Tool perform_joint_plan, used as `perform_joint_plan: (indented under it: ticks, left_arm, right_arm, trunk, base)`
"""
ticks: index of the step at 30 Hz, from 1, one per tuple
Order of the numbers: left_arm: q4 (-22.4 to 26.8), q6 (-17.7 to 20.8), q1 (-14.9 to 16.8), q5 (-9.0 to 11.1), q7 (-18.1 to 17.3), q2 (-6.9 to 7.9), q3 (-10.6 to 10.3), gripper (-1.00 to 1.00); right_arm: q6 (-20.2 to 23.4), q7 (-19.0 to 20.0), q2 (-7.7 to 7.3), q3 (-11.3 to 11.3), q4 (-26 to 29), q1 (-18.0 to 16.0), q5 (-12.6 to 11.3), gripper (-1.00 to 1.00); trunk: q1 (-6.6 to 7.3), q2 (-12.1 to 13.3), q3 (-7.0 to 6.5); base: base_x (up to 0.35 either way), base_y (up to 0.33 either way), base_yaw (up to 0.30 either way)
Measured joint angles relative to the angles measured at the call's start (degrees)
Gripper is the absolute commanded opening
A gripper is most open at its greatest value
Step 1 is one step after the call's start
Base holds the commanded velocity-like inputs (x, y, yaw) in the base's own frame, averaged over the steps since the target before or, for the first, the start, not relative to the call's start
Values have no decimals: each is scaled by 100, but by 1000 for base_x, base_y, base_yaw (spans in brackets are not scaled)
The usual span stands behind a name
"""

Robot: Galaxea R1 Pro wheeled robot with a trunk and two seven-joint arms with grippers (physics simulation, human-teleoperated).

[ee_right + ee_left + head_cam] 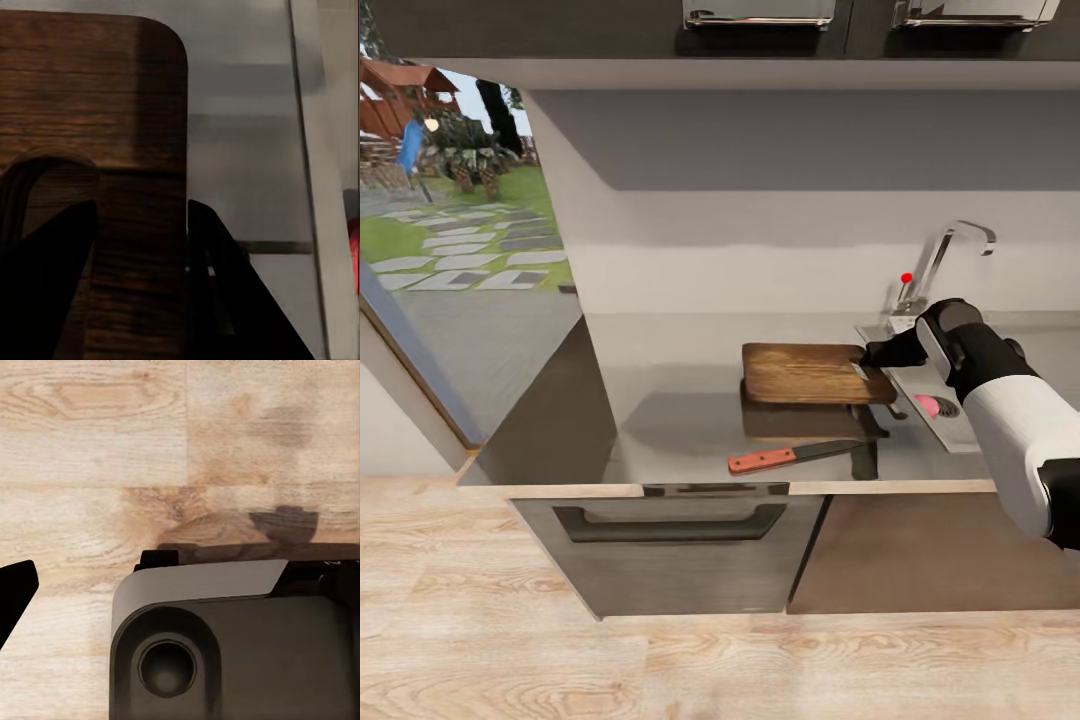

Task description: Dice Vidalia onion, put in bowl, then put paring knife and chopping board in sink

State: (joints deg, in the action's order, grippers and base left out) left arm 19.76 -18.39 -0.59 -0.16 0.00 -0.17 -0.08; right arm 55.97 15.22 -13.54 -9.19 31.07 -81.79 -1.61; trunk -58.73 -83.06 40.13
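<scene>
We see the chopping board (90, 97) close up, its brown wood streaked with darker grain and one rounded corner in view. The right gripper (139, 285) straddles the board's edge: one dark finger lies over the wood face, the other (225, 285) sits just off the edge above the grey countertop (240, 127), so the jaws are clamped on the board. Past the countertop runs the pale steel rim of the sink (315, 150), with a small red-pink patch (352, 232) at the frame's border that we cannot identify.

I can read no text here — no labels, brands, numbers or signs on anything around the chopping board (810, 372) — nothing legible from my station.
</scene>
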Motion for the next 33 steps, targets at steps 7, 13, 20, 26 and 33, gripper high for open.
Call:
perform_joint_plan:
  ticks: [7,13,20,26,33]
  left_arm:
    - [-2,0,0,0,0,0,0,100]
    - [1,0,0,0,0,0,5,100]
    - [1,0,0,0,0,0,4,100]
    - [1,0,0,0,0,0,2,100]
    - [1,0,-1,0,0,0,3,100]
  right_arm:
    - [-7,15,5,9,-30,0,-12,-100]
    - [-11,27,9,10,-121,0,-11,-100]
    - [-18,29,9,7,-178,0,-15,-100]
    - [-210,29,13,-1,-517,0,12,-100]
    - [-278,29,64,8,-623,-6,19,-100]
  trunk:
    - [0,0,0]
    - [0,0,0]
    - [0,0,0]
    - [0,0,0]
    - [1,-1,-1]
  base:
    - [0,0,0]
    - [0,0,0]
    - [0,0,0]
    - [0,0,0]
    - [0,0,0]
